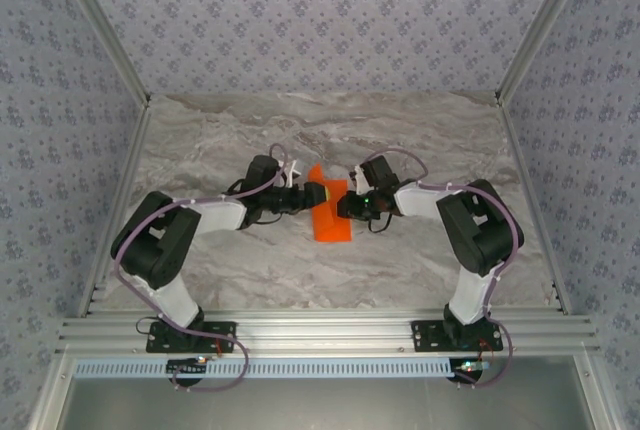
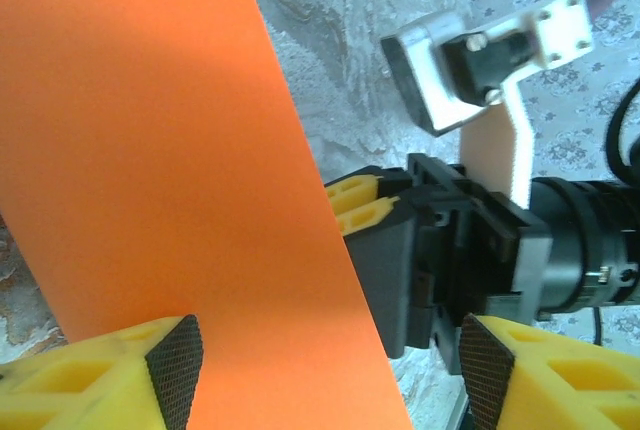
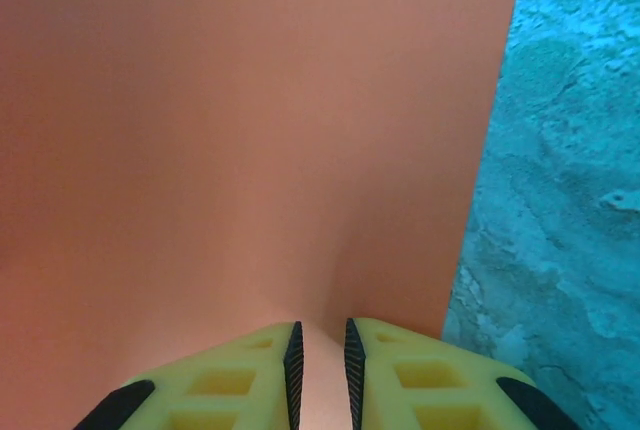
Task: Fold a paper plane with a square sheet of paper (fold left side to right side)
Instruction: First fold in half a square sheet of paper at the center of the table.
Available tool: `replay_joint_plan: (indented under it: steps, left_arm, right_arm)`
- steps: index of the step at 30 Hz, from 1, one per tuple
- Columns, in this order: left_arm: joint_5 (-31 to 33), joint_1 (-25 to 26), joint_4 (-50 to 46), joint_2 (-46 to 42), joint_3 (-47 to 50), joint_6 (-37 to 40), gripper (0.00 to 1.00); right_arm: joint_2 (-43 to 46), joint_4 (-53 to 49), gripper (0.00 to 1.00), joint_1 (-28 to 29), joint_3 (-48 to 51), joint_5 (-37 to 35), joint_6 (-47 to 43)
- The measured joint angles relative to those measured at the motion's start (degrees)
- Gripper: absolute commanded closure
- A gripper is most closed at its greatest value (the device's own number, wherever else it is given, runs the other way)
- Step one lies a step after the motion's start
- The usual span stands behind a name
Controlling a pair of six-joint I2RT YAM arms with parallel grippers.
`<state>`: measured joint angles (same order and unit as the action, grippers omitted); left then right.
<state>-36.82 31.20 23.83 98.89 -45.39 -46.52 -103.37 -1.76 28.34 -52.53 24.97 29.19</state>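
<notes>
Now smooth matte orange sheet — R gripper slightly open over it, L gripper spread wide.

Paper at table centre

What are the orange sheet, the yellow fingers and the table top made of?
Orange sheet: looks like thin matte paper, flat with a sharp straight edge.
Yellow fingers: probably hard plastic, moulded with hollow pockets. Their black pads look like textured rubber, judging by the fine dimpled grid.
Table top: grey marble pattern with veins. Whether it is real stone or a printed surface, I cannot tell.
</notes>
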Motion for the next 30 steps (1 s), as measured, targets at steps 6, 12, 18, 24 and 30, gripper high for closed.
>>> replay_joint_plan:
  steps: [6,12,18,24,30]
  left_arm:
    - [0.0,0.07,0.42,0.66,0.0,-0.66,0.41]
    - [0.2,0.22,0.37,0.66,0.0,-0.52,0.52]
    - [0.35,0.81,0.11,0.66,0.0,-0.15,0.58]
    - [0.61,0.81,-0.11,0.66,0.0,-0.04,0.58]
    - [2.03,0.81,-2.08,0.2,0.0,1.22,0.44]
  right_arm:
    - [4.68,1.77,0.59,-3.26,1.7,3.04,1.42]
    - [8.44,9.99,0.51,-4.46,3.06,8.52,6.49]
    - [6.23,15.8,0.52,-3.91,3.02,12.85,10.45]
    - [3.17,16.63,0.71,-3.04,2.45,13.97,11.82]
    - [2.91,14.97,0.99,-2.91,1.88,13.35,10.91]
